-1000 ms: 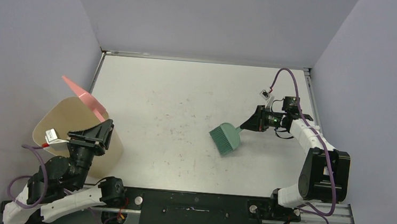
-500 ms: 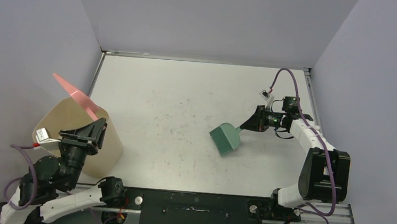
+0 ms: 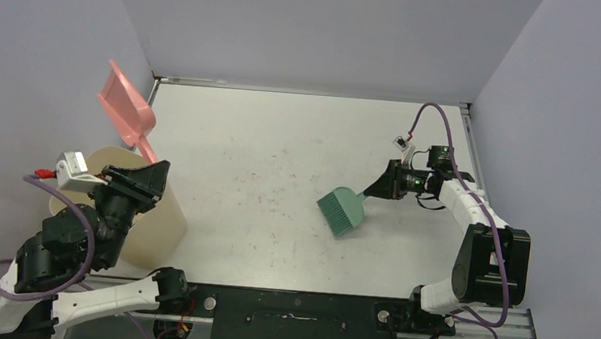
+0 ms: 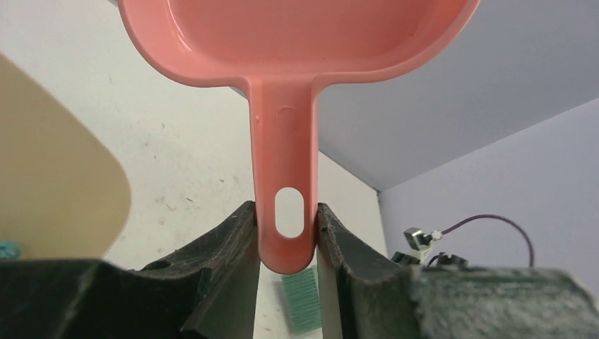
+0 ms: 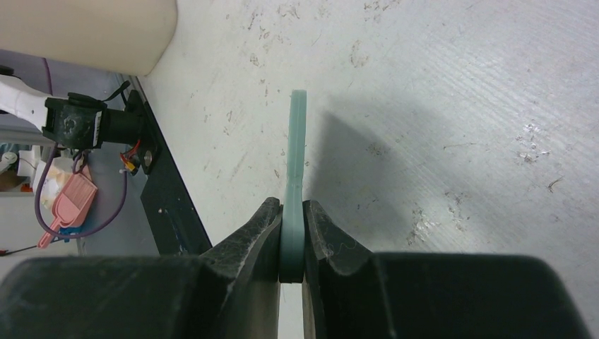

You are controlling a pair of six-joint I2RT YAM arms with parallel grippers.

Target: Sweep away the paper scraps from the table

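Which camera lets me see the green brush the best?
The top camera. It shows the whole brush, bristles and handle, held by the right gripper. The right wrist camera sees only the handle's thin edge between its fingers. The left wrist camera catches just a blurry bit of bristles below the handle of the dustpan.

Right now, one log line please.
left gripper: shut on flat pink dustpan, raised beside beige bin | right gripper: shut on teal hand brush above white table

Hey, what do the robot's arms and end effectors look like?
The left arm and right arm are black jointed segments with white shells, each trailing a purple cable. The left end effector and right end effector each have two black wedge-shaped fingers.
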